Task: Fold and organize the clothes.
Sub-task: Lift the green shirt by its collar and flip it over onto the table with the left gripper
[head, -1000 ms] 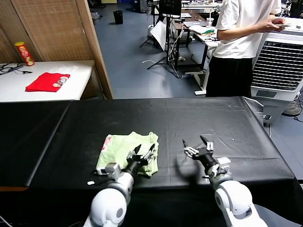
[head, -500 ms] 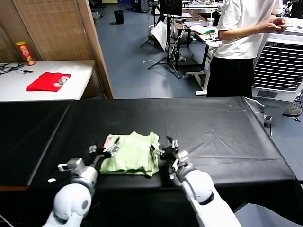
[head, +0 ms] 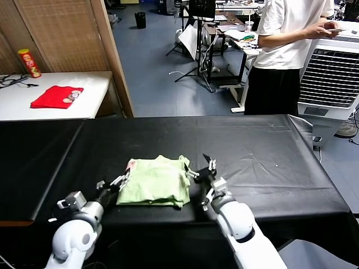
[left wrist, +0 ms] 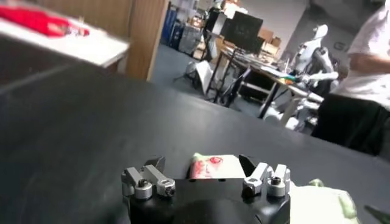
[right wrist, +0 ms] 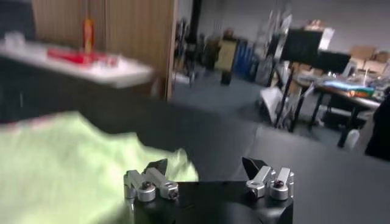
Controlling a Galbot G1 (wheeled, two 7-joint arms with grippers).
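- Across the near half of the head view stretches the counter [head: 263, 151], draped in a black cloth with faint creases; its far edge meets a blue-grey floor.
- Beyond it the room is a cluttered workshop: a wooden partition [head: 67, 33] on the left, a person in a white T-shirt [head: 289, 50] on the right beside a white fan unit [head: 331, 73], and desks with a dark monitor behind.
- A white side table [head: 50, 103] on the left carries a small red cloth [head: 55, 96] and a red can [head: 28, 63].
- Near the counter's front edge, roughly central, lies the pale green T-shirt [head: 156, 180], folded into a compact bundle, a pink print showing at its left corner.
- The left gripper [head: 116, 183] sits released, jaws spread, just beside the bundle's left edge.
- The right gripper [head: 203, 168] is likewise released, spread wide by the bundle's right edge.
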